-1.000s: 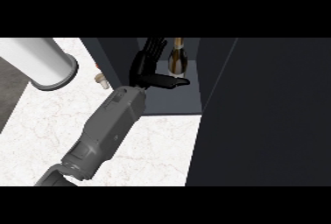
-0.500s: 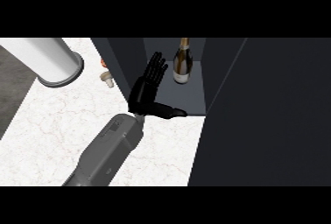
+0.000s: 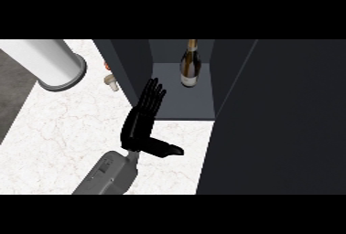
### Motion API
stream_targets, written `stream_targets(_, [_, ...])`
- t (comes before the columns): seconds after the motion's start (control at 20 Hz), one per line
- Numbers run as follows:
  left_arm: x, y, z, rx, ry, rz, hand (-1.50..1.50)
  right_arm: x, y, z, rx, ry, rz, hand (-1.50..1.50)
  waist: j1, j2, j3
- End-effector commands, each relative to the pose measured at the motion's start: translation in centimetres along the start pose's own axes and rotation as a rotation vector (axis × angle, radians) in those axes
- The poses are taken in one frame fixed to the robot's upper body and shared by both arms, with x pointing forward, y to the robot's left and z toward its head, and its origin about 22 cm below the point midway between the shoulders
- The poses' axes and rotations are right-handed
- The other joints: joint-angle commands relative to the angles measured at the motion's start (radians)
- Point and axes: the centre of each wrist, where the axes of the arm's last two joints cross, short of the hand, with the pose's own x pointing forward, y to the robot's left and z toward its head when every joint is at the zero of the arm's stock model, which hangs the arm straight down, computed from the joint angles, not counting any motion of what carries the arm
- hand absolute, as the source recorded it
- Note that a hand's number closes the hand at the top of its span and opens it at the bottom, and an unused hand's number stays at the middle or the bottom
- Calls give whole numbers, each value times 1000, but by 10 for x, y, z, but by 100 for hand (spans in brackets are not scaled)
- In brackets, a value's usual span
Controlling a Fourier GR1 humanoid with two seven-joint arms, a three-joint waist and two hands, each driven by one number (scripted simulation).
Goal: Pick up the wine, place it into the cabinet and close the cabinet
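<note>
Head view: I look steeply down at the white marble counter (image 3: 61,137), with the dark cabinet (image 3: 128,59) open on the far right.
Wine: the wine bottle (image 3: 190,64) stands upright on the cabinet's grey shelf (image 3: 182,100), toward the far end of it, neck pointing away from me.
Hand: one black hand (image 3: 142,123) shows, on a grey forearm (image 3: 108,176) that comes in from the near edge; I cannot tell from this view which side it belongs to.
Fingers: my fingers (image 3: 154,91) are straight and released, holding nothing; the thumb (image 3: 165,149) sticks out to the right, near the shelf's front edge.
Wine relative to fingers: the bottle is farther and to the right of my fingertips, apart from them, with bare shelf between.
Cabinet wall: my fingers lie just beside the cabinet's left wall, reaching over the shelf's near left part.
Door: a wide dark panel (image 3: 283,119) fills the right side.
Other things: a white cylinder (image 3: 51,61) stands far left on the counter, and a small pale object (image 3: 110,81) lies between it and the cabinet.
</note>
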Motion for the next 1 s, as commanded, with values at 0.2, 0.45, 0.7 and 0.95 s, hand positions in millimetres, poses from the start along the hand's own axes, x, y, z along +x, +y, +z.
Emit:
stream_targets(0.2, [39,29,57,19,-39,60,-150,41,-3,8,98,-32,-52,-150,-2,5,1])
stream_targets(0.45, [32,29,74,46,-52,30,-150,45,1,11,200,-15,-86,-150,-13,9,1])
stream_targets(0.7, [56,74,82,68,-93,-14,-150,44,4,14,433,43,-133,-150,-11,8,1])
stream_targets(0.95, [75,102,96,96,-119,-51,-150,58,8,20,561,9,-139,150,-16,9,-1])
